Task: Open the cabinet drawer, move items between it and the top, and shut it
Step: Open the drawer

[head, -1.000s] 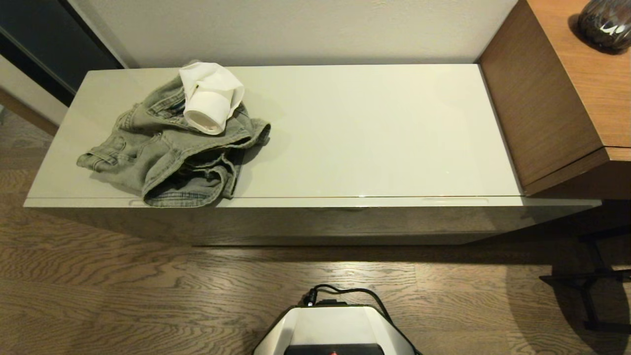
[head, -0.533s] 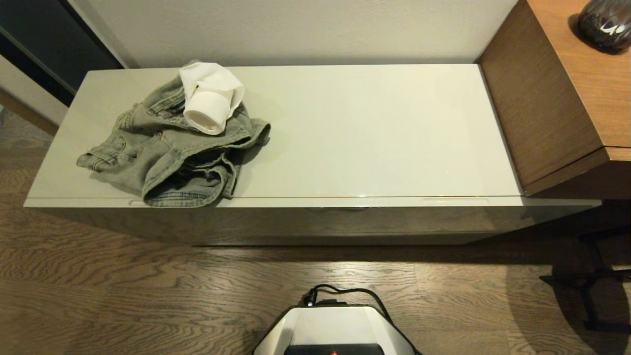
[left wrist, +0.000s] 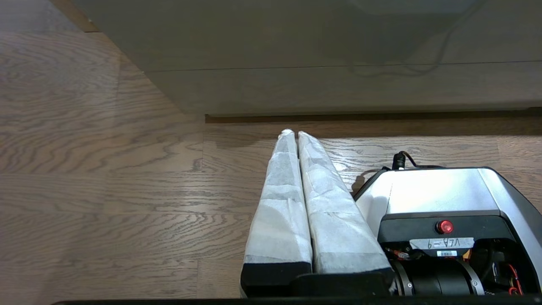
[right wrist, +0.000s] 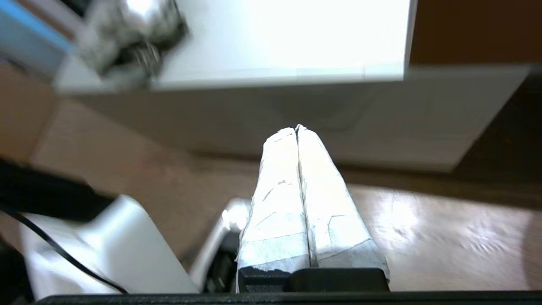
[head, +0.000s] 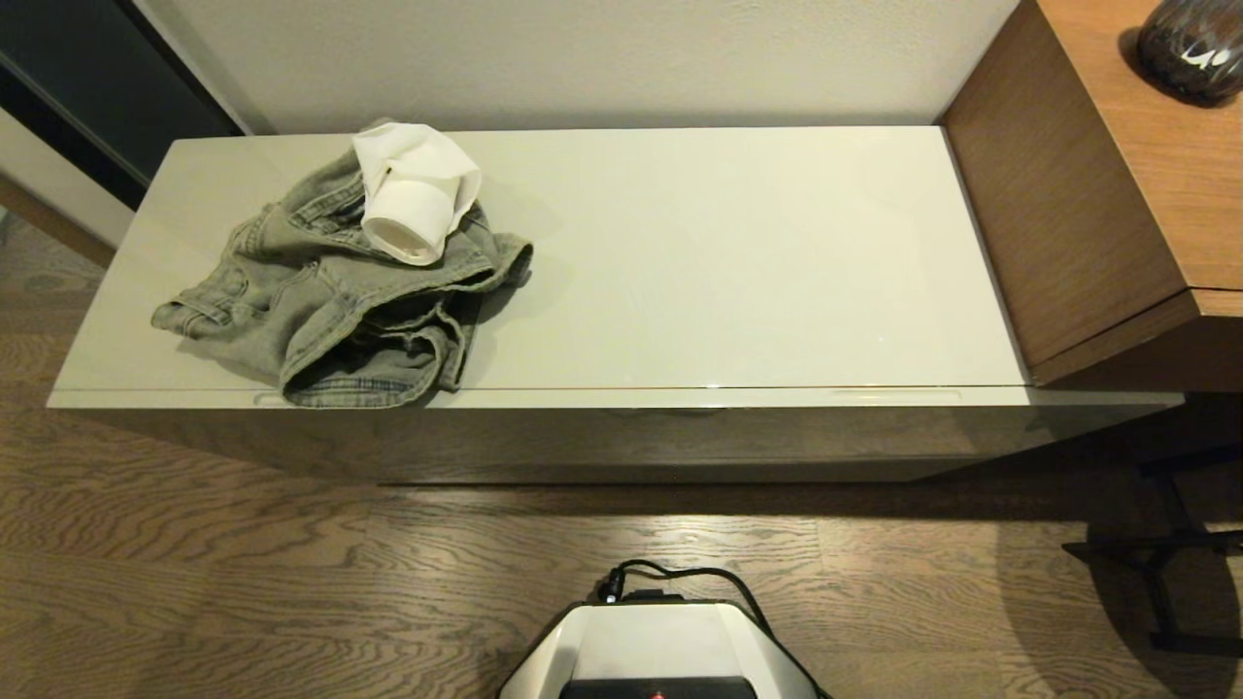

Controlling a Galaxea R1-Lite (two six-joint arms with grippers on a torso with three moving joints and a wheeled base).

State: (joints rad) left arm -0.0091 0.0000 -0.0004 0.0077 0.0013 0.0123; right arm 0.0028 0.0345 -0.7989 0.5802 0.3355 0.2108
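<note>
Paper roll [head: 416, 209] on jeans [head: 335, 291] at counter's [head: 757, 272] 9 o'clock end; drawer [head: 680, 437] closed; left claw [left wrist: 292, 133] and right claw [right wrist: 297, 128] clenched, empty

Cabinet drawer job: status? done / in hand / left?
Done: nothing; the cabinet drawer is shut. The denim garment and paper roll lie on the top. In hand: nothing; left gripper and right gripper shut, empty, low. Left: open, move, close.

You've got one readable mark: a white handwritten sticker [left wrist: 441, 243] on the robot base [left wrist: 440, 190], below the red button [left wrist: 443, 226]. It appears upside down, roughly "VLA-9". The barcode label [left wrist: 446, 253] under it is too small to read.
</note>
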